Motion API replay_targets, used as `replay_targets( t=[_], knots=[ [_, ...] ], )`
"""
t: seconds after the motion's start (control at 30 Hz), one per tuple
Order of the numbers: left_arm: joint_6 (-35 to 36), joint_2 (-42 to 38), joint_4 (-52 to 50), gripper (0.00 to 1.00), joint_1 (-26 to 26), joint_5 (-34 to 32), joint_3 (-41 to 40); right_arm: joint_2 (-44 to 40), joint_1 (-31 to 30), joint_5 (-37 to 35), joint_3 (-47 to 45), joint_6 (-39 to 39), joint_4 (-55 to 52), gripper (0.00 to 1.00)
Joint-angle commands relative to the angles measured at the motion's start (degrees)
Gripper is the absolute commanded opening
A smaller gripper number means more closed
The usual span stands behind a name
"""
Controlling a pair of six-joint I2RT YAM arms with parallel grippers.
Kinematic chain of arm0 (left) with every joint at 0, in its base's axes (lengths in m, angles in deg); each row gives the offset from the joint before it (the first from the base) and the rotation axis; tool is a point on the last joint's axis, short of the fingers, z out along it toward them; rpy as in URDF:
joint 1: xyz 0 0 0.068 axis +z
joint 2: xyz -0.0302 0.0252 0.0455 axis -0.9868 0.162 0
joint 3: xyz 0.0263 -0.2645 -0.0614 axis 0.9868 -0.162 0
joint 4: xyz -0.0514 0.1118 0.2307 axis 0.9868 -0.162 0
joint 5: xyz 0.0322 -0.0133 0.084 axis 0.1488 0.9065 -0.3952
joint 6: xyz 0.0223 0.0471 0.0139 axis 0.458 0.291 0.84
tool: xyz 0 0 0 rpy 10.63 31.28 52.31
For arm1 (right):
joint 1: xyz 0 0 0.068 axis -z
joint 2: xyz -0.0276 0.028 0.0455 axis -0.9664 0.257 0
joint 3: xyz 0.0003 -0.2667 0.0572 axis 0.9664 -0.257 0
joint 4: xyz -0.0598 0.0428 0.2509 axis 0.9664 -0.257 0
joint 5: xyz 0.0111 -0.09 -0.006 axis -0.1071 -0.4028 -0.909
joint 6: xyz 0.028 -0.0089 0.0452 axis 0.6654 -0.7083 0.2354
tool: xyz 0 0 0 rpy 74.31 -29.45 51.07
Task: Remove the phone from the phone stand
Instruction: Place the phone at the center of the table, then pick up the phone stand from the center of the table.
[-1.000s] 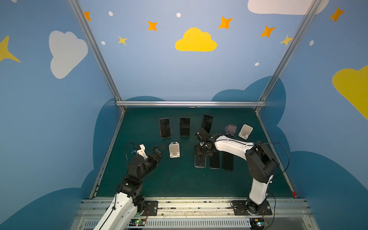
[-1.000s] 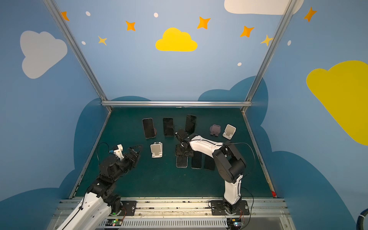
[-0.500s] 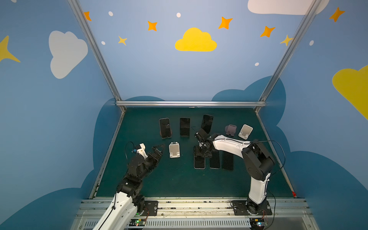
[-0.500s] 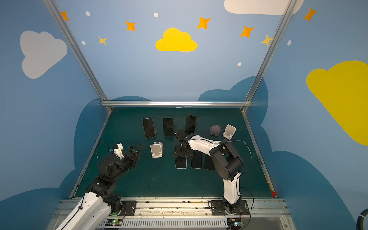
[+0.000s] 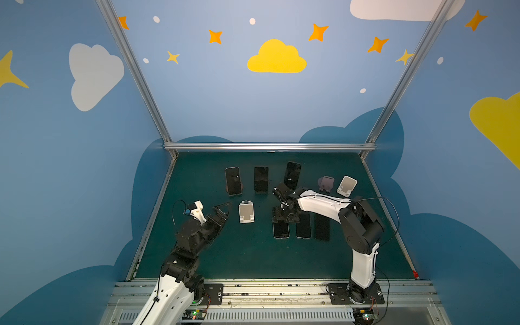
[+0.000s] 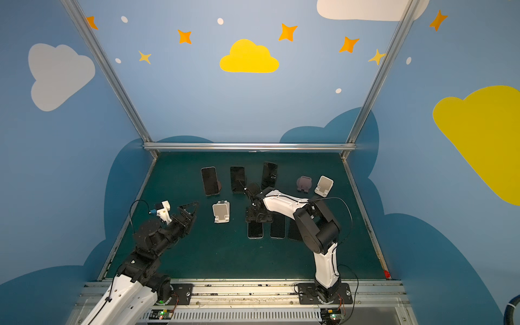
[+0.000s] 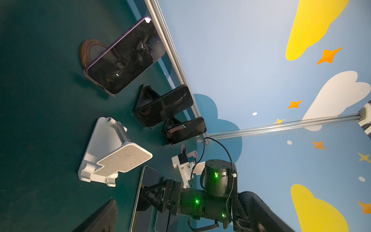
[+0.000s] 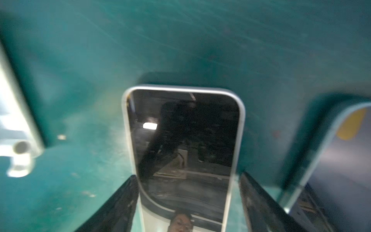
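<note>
Green mat [image 5: 253,253] holds three propped phones [image 5: 261,178] at the back. Left gripper [image 5: 224,210] hovers empty, jaws wide. Right gripper [image 5: 284,217] straddles a phone [image 8: 184,140] lying flat beside an empty white stand [image 5: 246,211], jaws parted, not clamping. Phone looks stiff, slick and breakable; grip it across its long metal edges.

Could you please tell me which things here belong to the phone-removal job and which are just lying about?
Job: purple phone, middle phone, tilted phone, all on stands; silver-edged phone, flat, straddled by the right gripper, jaws open.
Lying about: near white stand, purple stand, far white stand, all empty; two other flat phones; left gripper.
</note>
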Motion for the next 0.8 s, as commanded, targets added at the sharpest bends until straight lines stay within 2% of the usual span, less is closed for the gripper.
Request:
replay_targets(
  t=[0.0, 0.1, 0.17, 0.3, 0.4, 0.6, 0.67, 0.77],
  knots=[
    [1.17, -1.26, -2.10, 1.00, -0.24, -0.43, 1.44, -2.62, 0.13, -4.28, 0.21, -0.20, -5.93, 0.84],
    [1.82, -1.92, -3.68, 1.00, -0.24, -0.42, 1.71, -6.22, -0.25, -6.03, 1.98, -1.64, -7.66, 0.86],
    [2.15, -2.48, -4.50, 1.00, -0.24, -2.64, 1.46, -7.87, -1.38, -6.83, 3.72, -2.97, -8.04, 0.87],
    [1.35, -3.75, -9.90, 1.00, -0.24, -8.16, -0.02, -8.64, -7.30, -10.16, 7.86, -3.51, -5.27, 0.87],
    [-2.93, -4.97, -13.68, 1.00, -0.24, -14.26, -2.48, -5.11, -11.88, -12.76, 12.22, -3.23, -2.13, 0.89],
    [-5.78, -8.43, -14.21, 1.00, -0.07, -18.68, -6.35, 6.91, -14.78, -13.41, 26.13, -0.30, -1.39, 0.91],
    [-6.58, -7.92, -12.70, 1.00, 0.32, -18.33, -7.85, 10.51, -14.96, -12.66, 30.74, 0.06, -2.27, 0.91],
    [-8.12, -4.39, -6.09, 1.00, 2.14, -13.74, -10.55, 13.81, -14.92, -12.72, 34.36, 0.74, -3.42, 0.91]
  ],
)
